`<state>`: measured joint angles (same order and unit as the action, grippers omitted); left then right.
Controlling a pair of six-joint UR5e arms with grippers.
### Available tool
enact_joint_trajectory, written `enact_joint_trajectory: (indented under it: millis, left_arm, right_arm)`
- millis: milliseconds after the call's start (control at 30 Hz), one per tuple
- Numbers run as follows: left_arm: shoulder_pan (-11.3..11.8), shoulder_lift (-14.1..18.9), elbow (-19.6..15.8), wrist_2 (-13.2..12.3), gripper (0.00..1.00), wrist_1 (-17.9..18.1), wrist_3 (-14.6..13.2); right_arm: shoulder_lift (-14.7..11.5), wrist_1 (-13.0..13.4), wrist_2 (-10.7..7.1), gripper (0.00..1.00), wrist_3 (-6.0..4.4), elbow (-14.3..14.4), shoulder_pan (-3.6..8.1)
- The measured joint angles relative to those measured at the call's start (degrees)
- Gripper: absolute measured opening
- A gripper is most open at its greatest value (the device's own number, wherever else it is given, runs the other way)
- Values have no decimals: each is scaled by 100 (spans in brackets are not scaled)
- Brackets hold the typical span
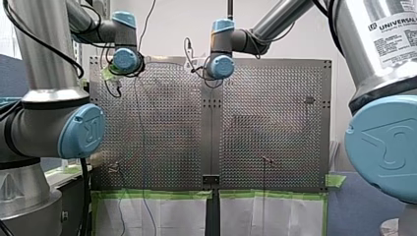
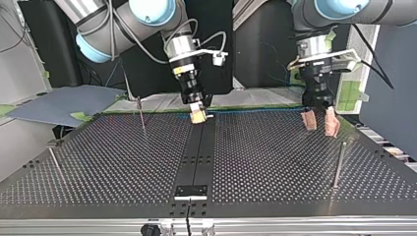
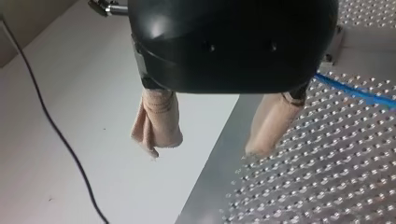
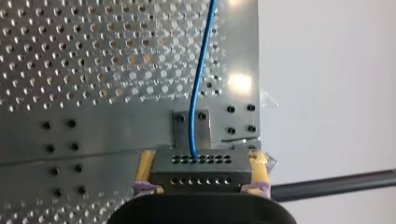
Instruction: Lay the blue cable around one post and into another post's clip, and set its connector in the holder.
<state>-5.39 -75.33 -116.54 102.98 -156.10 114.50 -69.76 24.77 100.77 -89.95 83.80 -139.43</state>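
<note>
Blue cable (image 4: 199, 84) runs from connector (image 4: 201, 175) clamped in right pincer (image 4: 201, 162); left pincer (image 3: 208, 140) wide apart, empty.

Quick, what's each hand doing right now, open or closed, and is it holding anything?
Left hand: open, holding nothing.
Right hand: closed on the metal connector at the end of the blue cable.
</note>
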Motion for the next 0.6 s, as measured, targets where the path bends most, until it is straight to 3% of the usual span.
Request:
enact_joint_trajectory:
  millis: [400,600]
  left_arm:
    - [714,23,347,-696,100,-36,300]
    - [1062,24,427,-795,100,11,382]
  right_arm:
    - [271,-30,0,0,9,-370,-251]
    - [317,7,-3,0,2,-470,-295]
